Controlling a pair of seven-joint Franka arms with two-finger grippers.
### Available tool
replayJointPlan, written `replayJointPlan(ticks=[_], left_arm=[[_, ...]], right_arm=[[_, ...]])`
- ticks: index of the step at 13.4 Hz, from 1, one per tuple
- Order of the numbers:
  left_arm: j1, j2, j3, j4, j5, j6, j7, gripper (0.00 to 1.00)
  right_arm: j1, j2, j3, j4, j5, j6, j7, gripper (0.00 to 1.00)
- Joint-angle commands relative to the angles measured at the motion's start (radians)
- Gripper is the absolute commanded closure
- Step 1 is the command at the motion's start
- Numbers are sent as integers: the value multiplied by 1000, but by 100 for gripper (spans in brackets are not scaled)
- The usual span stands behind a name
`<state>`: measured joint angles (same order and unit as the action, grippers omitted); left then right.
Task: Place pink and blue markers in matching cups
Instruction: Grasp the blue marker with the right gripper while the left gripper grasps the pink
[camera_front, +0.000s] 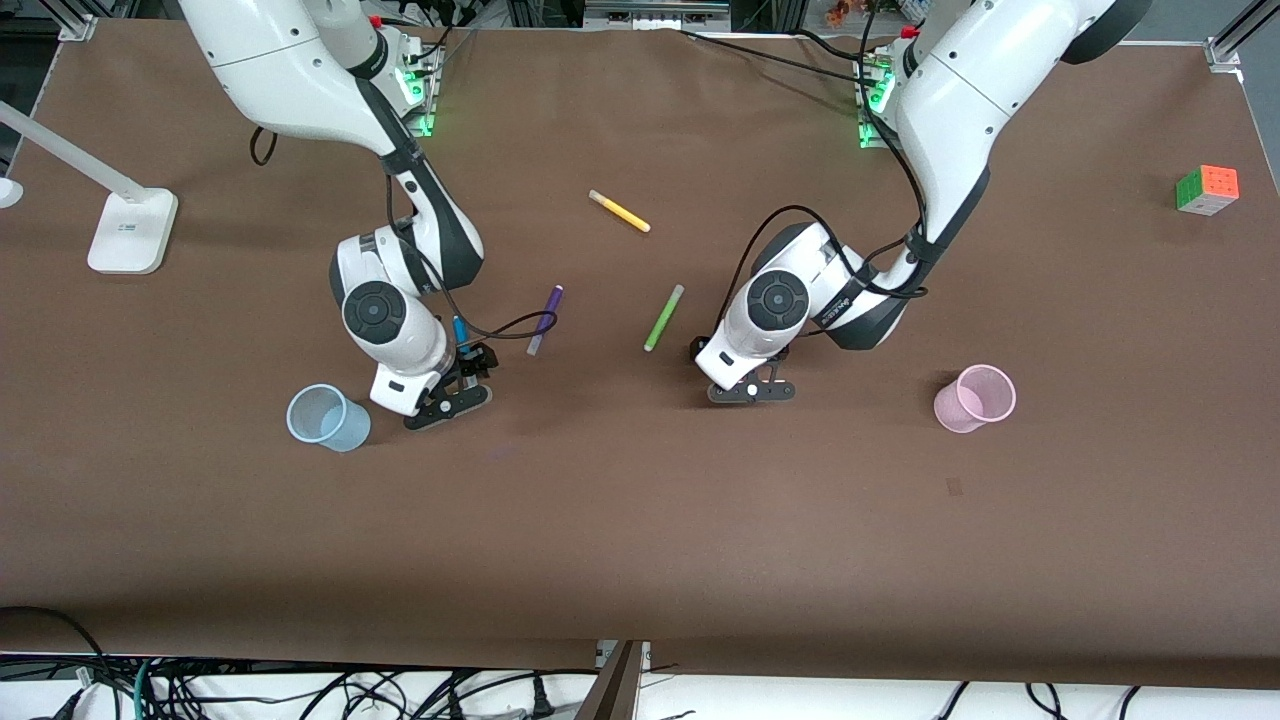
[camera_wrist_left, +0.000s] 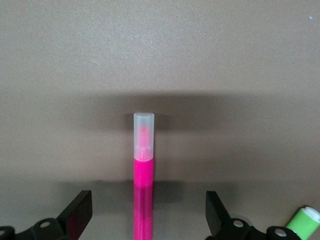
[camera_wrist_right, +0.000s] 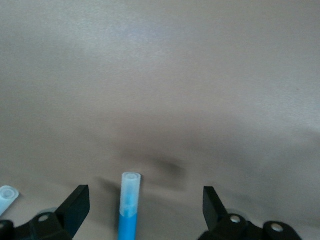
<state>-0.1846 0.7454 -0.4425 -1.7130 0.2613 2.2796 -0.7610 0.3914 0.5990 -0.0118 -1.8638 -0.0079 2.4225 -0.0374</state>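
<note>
Black-fingered left gripper (camera_wrist_left: 145, 215), jaws spread wide, straddles the slim magenta-pink marker (camera_wrist_left: 143, 170) lying on the brown table (camera_front: 640, 520); nothing gripped. Right gripper (camera_wrist_right: 145, 210), equally wide, straddles the slim bright blue marker (camera_wrist_right: 129, 205). Risk: off-centre closing could roll either pen. Mesh-textured pale pink cup (camera_front: 974, 398), frame right, and pale blue cup (camera_front: 327, 417), frame left, both empty.

Lower third of the table (camera_front: 640, 540) lies bare — open passage. Mid-frame, the purple pen (camera_front: 545, 319), green pen (camera_front: 664, 317) and yellow pen (camera_front: 619, 211) clutter the gap between both arms.
</note>
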Motion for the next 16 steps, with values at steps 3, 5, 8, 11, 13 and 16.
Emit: replayJointPlan(ticks=[3, 5, 8, 11, 13, 16], left_arm=[[-3, 12, 8, -10, 50, 23, -29, 0], [-3, 15, 10, -22, 50, 24, -29, 0], [-3, 14, 10, -27, 52, 31, -29, 10], [-4, 15, 10, -27, 91, 35, -29, 39], [-3, 14, 10, -27, 93, 35, -29, 62], [10, 6, 7, -27, 92, 31, -52, 91]], right_arm=[[12, 21, 0, -12, 0, 41, 8, 2], [11, 25, 0, -12, 0, 43, 8, 17], [9, 24, 0, -9, 2, 36, 8, 52], [9, 24, 0, -8, 2, 35, 4, 62], [9, 21, 0, -8, 2, 32, -1, 75], [11, 7, 0, 14, 2, 32, -7, 89]])
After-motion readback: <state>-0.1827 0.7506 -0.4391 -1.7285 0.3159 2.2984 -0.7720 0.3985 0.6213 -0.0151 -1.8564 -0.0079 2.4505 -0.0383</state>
